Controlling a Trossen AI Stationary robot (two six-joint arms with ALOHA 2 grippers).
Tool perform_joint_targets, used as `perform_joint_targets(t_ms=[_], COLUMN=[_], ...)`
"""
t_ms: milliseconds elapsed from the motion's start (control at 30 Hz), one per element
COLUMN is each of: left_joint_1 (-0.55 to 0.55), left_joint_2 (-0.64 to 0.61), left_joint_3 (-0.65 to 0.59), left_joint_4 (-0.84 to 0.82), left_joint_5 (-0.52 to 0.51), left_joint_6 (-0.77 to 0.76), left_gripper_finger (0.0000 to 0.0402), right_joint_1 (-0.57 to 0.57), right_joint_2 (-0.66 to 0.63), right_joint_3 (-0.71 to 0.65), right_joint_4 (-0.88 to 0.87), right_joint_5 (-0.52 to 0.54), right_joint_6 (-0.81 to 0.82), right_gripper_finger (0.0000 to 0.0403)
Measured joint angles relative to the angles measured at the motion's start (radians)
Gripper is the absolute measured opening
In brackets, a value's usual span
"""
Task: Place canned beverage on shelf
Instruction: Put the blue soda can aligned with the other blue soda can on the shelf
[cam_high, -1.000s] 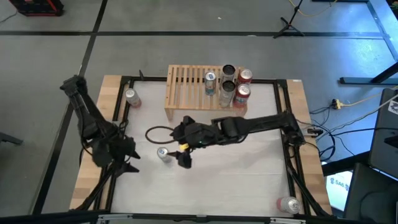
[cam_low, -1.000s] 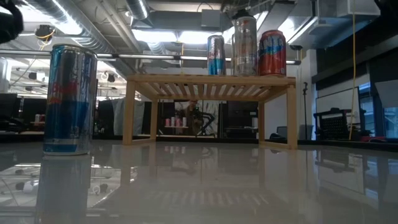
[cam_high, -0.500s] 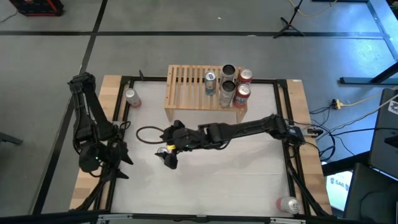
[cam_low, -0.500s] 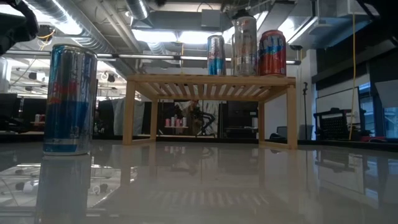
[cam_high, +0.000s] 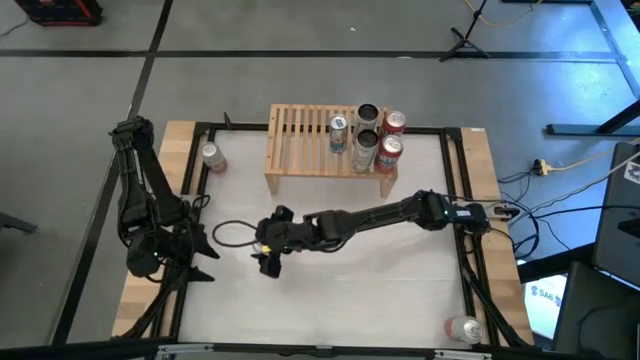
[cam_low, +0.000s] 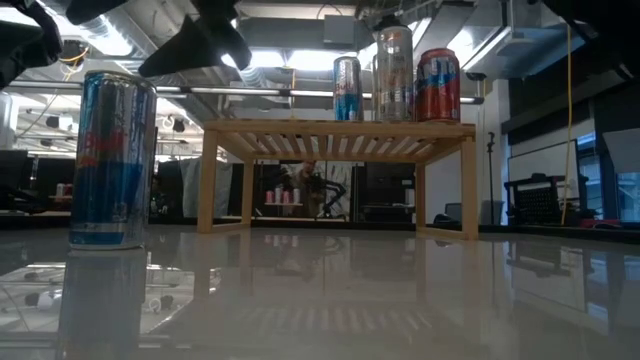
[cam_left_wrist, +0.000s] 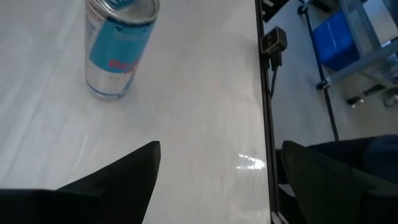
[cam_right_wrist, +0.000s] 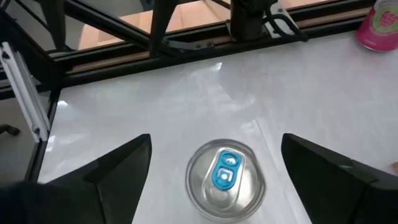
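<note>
I hover my right gripper (cam_right_wrist: 214, 186), jaws spread, directly over the can (cam_right_wrist: 226, 179); rigid, slick, probably heavy if full, so I'd clamp mid-wall.

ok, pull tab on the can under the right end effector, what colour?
Blue, on a plain silver lid. The can shows it best in the right wrist view.

Blue-silver can (cam_low: 110, 160) upright on white tabletop, well apart from light-wood slatted shelf (cam_high: 305, 140) bearing cans and a bottle.
</note>
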Motion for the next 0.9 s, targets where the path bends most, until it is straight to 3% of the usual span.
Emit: perform_joint_targets(t_ms=[733, 900], left_joint_1=[0.001, 0.001], left_joint_2=[0.000, 0.000], left_joint_3=[0.000, 0.000], left_joint_4=[0.001, 0.001], left_joint_5=[-0.049, -0.049], left_joint_6=[0.001, 0.001], left_gripper_finger=[0.0324, 0.0324], right_joint_1=[0.013, 0.013], right_joint_2=[0.070, 0.080], right_joint_3=[0.001, 0.001], right_joint_4=[-0.009, -0.004], right_joint_5=[0.060, 0.075], right_joint_6=[0.005, 0.006], right_gripper_finger=[0.0347, 0.0304])
